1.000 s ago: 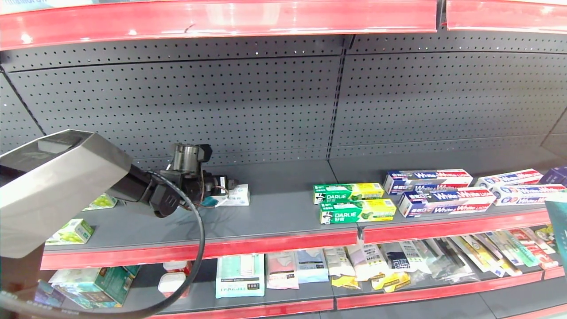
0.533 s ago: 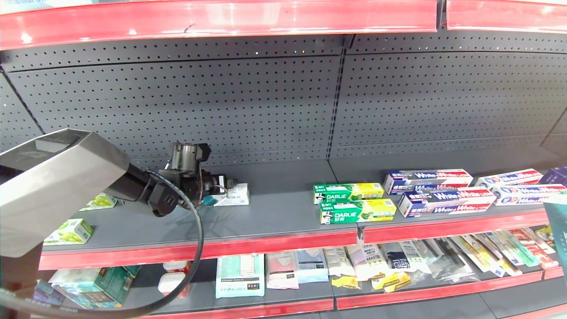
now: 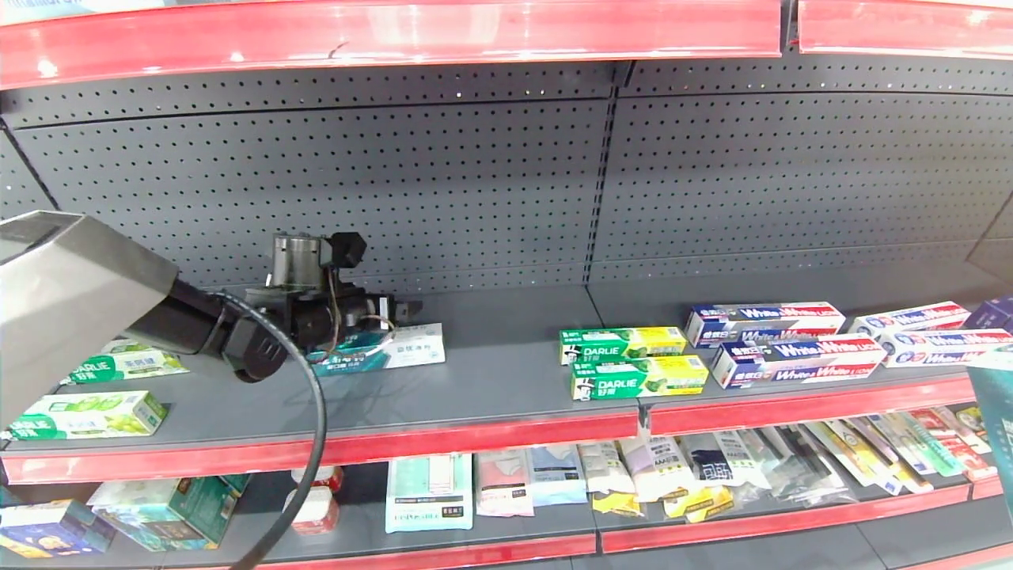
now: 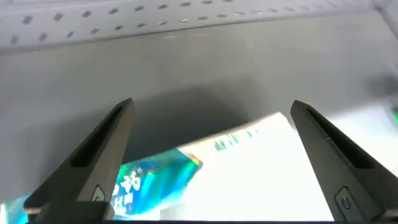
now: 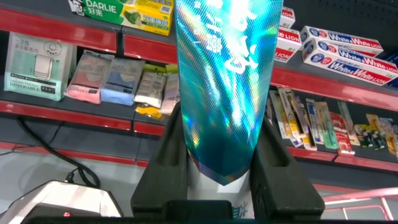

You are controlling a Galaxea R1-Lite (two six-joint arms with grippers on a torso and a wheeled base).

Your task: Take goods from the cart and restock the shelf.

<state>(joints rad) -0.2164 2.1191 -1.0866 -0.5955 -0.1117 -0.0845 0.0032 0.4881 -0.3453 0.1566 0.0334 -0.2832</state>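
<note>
A teal-and-white toothpaste box [image 3: 396,347] lies flat on the grey shelf [image 3: 491,372], left of the middle. My left gripper [image 3: 400,307] hovers just above its left part, open, with nothing between its fingers. In the left wrist view the box [image 4: 249,162] lies under the wide-spread left gripper [image 4: 211,109]. My right gripper [image 5: 222,124] is shut on a shiny teal toothpaste box [image 5: 227,74], held upright in front of the shelves. That box's edge [image 3: 995,427] shows at the far right of the head view.
Green toothpaste boxes [image 3: 87,416] lie at the shelf's left end, green-and-yellow ones [image 3: 637,376] in the middle, blue-and-white ones [image 3: 795,360] to the right. Bare shelf lies between the teal box and the middle boxes. Packets [image 3: 506,479] fill the lower shelf.
My left arm has drawn back to the left and lifted a little. The teal-and-white box stays on the shelf and shows more of its length.
</note>
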